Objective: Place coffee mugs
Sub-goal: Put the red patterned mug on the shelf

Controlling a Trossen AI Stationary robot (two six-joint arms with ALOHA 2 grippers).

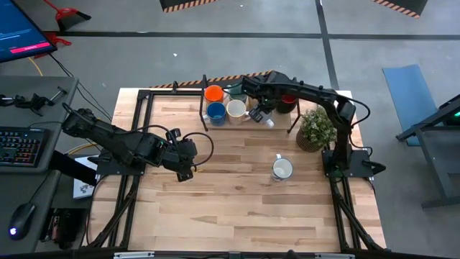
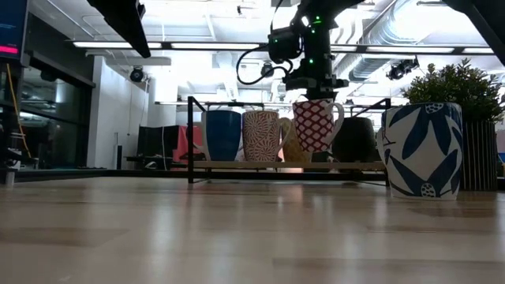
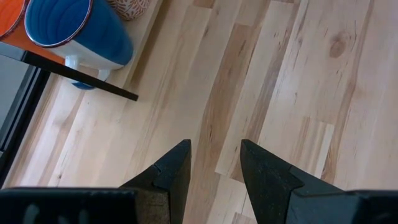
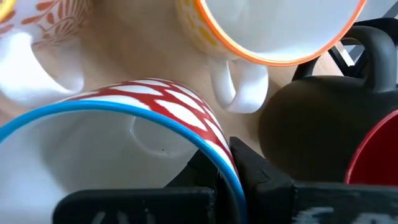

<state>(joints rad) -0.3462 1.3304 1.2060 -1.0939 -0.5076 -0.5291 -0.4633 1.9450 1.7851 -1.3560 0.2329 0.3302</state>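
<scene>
One red-patterned mug (image 2: 316,125) hangs pinched by its rim in my right gripper (image 4: 231,163) above the rack (image 2: 286,165); my left gripper (image 3: 214,167), fingers parted and empty, waits well away from it.

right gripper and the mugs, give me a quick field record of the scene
right gripper: jaws shut on the rim of the red-patterned mug, held just above the rack
on rack: blue mug, orange-patterned mug, dark mug
off rack: blue-leaf mug on the table, beside the potted plant
left gripper: jaws open, empty, over bare table
</scene>
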